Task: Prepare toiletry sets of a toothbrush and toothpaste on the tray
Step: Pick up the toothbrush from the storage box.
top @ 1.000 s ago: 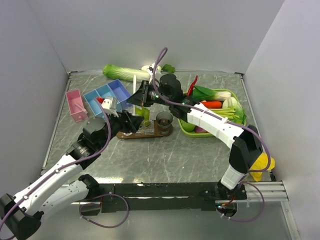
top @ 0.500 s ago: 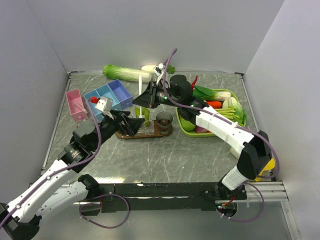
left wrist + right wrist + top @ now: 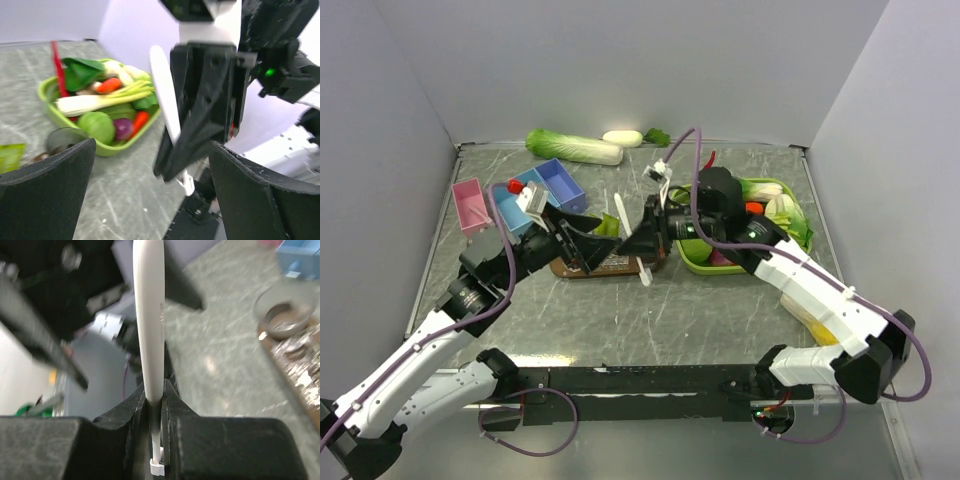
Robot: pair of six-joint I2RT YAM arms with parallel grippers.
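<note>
One toothbrush — one tray

Flat oval tray of dark brown wood lies mid-table, long axis nine to three. Thin white plastic toothbrush — pinched in the right gripper — leans toward eleven over its three-o'clock end.

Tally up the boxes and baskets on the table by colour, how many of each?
pink box: 1
blue compartment boxes: 2
lime-green basket: 1
Total: 4
</note>
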